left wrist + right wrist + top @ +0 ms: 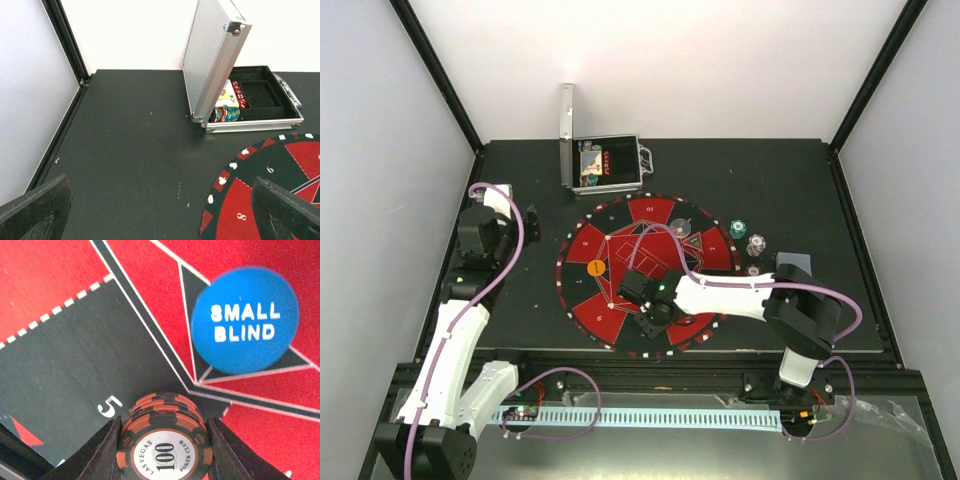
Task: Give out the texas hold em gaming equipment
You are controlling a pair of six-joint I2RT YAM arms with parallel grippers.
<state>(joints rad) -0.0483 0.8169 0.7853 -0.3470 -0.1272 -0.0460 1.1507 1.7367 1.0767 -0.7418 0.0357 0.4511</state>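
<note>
Got brown-red chip stack (162, 412) pinched tight in right gripper (165, 450), down at 5 wedge of mat (50, 280), near blue SMALL BLIND disc (245, 320). As for left gripper (160, 210): spread wide over table (130, 150), facing open silver case (215, 55) with more chips (227, 114) inside.

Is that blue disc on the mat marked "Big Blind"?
No, the blue disc reads SMALL BLIND in white letters.

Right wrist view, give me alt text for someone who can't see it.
The right gripper is shut on a stack of brown-red poker chips, top one marked 100, over the red-and-black mat. A blue disc reading SMALL BLIND lies on the mat.
</note>
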